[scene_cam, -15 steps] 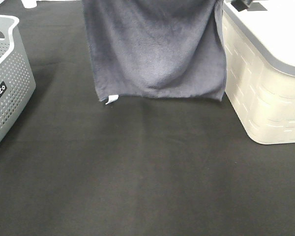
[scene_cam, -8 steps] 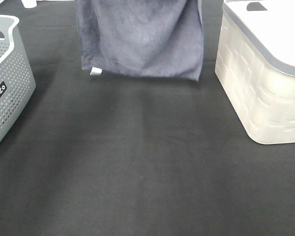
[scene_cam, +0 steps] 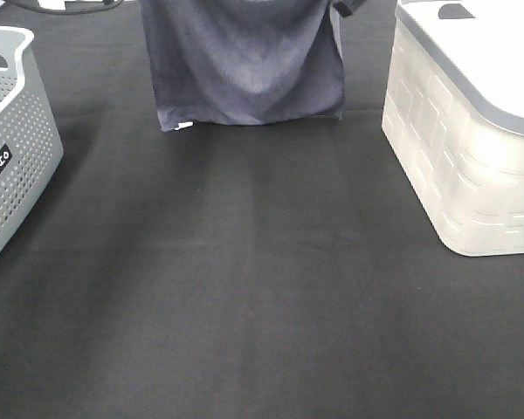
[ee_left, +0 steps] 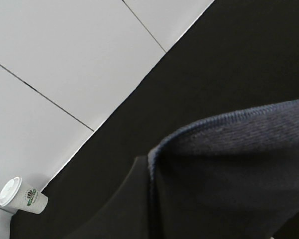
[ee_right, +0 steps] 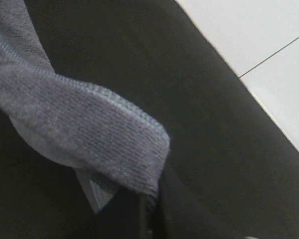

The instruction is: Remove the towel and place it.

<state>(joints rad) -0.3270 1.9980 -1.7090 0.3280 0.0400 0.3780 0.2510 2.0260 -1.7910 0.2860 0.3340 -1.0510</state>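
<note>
Far centre, betw. basket [scene_cam: 17,148] at left & bin [scene_cam: 472,157] at right, towel [scene_cam: 244,70] hangs spread, top corners pinched by L gripper [ee_left: 120,209] & R gripper [ee_right: 147,215].

Towel [scene_cam: 244,65] hangs at far mid of table [scene_cam: 262,305], top edge out of frame; can't tell if bottom edge touches table. Tag [scene_cam: 183,127] at its lower L corner. Basket [scene_cam: 13,148] on table at L edge, partly cut off, well apart from towel. Bin [scene_cam: 463,183] on table at R, lid [scene_cam: 489,52] on top, near towel's R side but not touching. L wrist view: cup [ee_left: 22,195] on table [ee_left: 65,59], at its far edge.
</note>
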